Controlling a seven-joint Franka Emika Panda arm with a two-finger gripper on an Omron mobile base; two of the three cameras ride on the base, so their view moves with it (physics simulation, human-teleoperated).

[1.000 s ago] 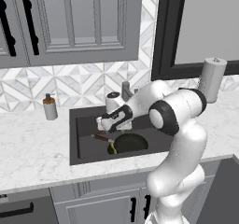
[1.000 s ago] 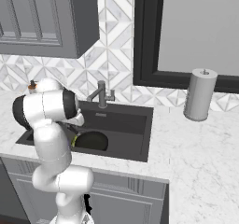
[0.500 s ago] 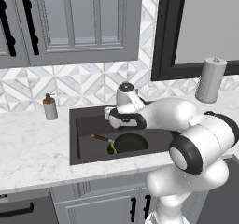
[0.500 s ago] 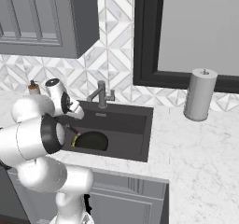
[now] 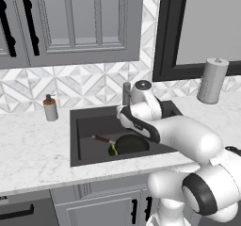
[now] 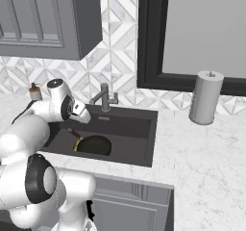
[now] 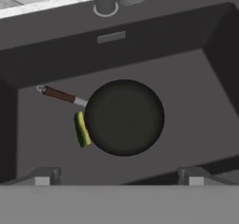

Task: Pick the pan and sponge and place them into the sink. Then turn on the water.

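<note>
- Your hand (image 7: 119,178) is spread wide and holds nothing, up over the sink (image 7: 42,59).
- The pan (image 7: 124,117) and sponge (image 7: 82,129) lie inside, touching.
- Next, I think, reach back to the faucet (image 6: 103,96) for water.

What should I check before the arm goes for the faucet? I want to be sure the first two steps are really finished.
1. Pan in the sink: ok, it lies flat on the basin floor.
2. Sponge in the sink: ok, it sits against the pan's edge, below the handle.
3. Gripper free: ok, its fingers stand wide apart above the basin with nothing between them.
4. Water running: not ok, no stream falls from the faucet yet.
5. Path to the faucet: ok as far as it shows; the soap dispenser stands apart on the counter.
6. Faucet handle position: cannot tell.
</note>
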